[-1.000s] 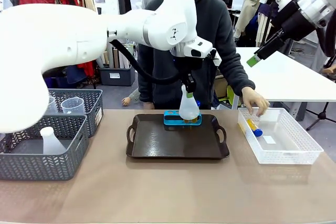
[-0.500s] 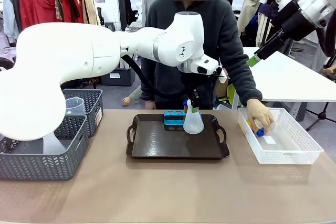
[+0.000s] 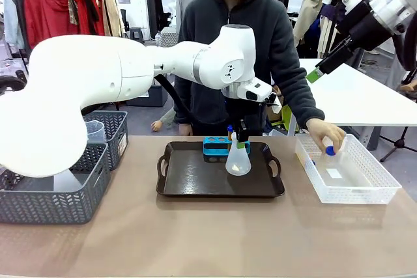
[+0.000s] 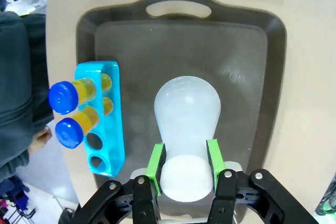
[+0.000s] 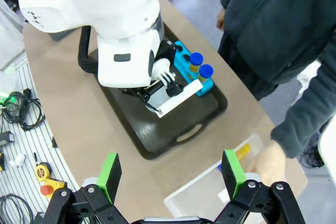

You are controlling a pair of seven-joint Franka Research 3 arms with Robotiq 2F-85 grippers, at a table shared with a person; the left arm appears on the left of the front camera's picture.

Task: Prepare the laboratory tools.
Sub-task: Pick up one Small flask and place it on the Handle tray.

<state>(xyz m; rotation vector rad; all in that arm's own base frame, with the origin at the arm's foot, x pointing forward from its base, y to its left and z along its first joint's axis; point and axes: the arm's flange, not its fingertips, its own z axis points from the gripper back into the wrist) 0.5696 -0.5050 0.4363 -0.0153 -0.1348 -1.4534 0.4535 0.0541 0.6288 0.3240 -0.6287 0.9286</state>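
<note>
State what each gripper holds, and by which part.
Left gripper clamps the translucent white conical flask at its neck. Right gripper is open, holding nothing.

front faces across table (image 3: 195,239), wrist views share tray (image 4: 252,77) from above

Your left gripper (image 3: 240,139) has swung the flask (image 3: 238,159) away from the blue rack (image 3: 214,146), right and down, so it now sits low in the tray (image 3: 195,190). Across the table, the person's hand (image 3: 324,133) has lifted a blue-capped tube (image 3: 330,150) up out of the white bin (image 3: 365,196).
</note>
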